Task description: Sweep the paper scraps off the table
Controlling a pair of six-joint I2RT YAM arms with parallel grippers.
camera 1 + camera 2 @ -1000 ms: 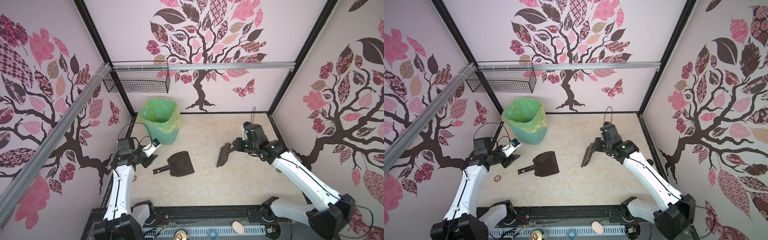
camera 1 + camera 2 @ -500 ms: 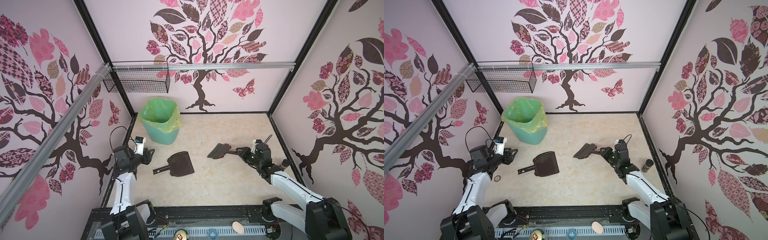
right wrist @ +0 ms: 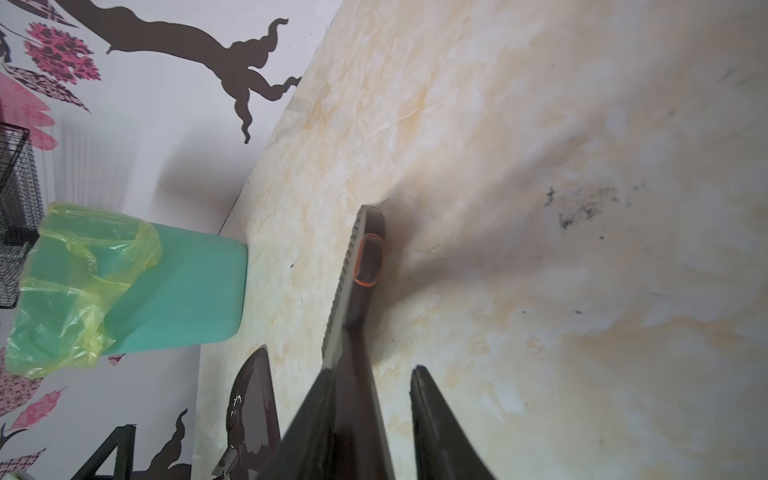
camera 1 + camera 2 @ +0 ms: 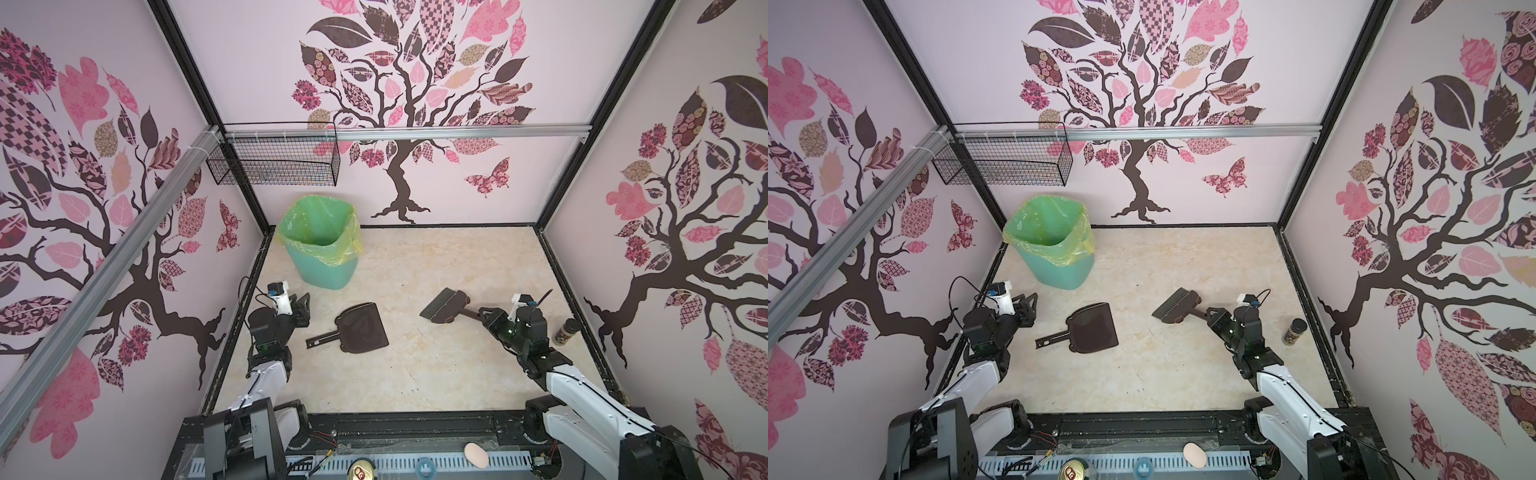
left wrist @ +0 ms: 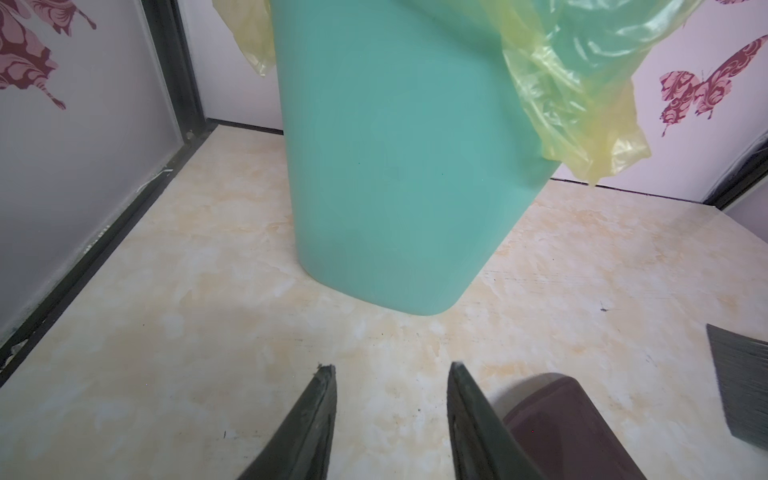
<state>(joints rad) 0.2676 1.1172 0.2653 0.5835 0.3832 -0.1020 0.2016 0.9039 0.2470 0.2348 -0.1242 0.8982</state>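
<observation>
Judging by the bench point(image 4: 415, 374), no paper scraps remain; left claw point(image 4: 304, 308) gapes empty, right claw point(image 3: 373, 374) sits loose around the brush point(image 4: 442, 305) handle.

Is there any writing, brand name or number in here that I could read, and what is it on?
No text here can be read with certainty.
dustpan: a few small pale marks in the right wrist view, too blurred to read.
small jar: it has a label, too small to read in both top views.
can: only its top shows, with no print to read.
</observation>
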